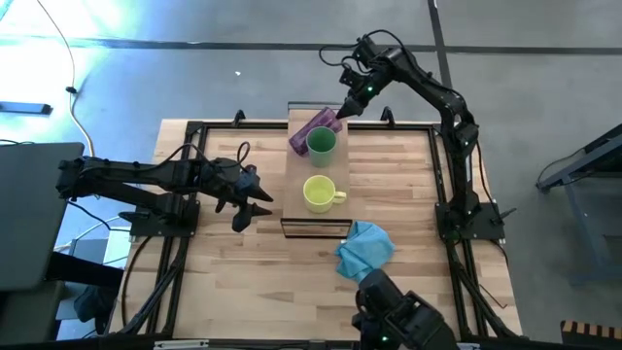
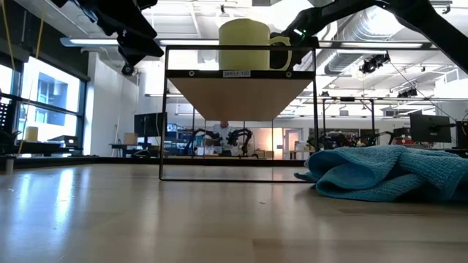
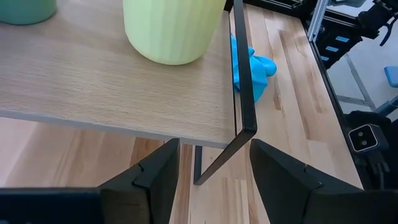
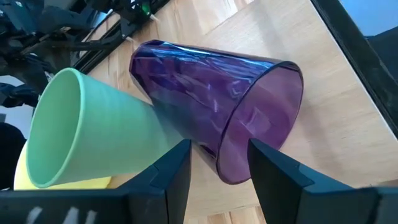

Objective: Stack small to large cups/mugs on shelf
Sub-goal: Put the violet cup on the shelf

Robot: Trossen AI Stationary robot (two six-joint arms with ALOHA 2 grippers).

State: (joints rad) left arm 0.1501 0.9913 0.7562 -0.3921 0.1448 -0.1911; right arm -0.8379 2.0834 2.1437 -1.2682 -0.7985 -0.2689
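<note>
High view: purple tumbler (image 1: 318, 127) seems tipped on shelf (image 1: 294, 185) | right gripper (image 1: 346, 109) spread beside it | left gripper (image 1: 260, 202) spread

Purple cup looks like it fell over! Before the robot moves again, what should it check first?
1. Purple tumbler upright: not ok, it lies on its side on the shelf.
2. Green cup upright: ok, beside the tumbler.
3. Yellow mug on shelf, upright: ok.
4. Right gripper open around the tumbler's rim: ok, fingers either side.
5. Left gripper out of the way: ok, open beside the shelf.
6. Blue cloth off the shelf: ok.
</note>
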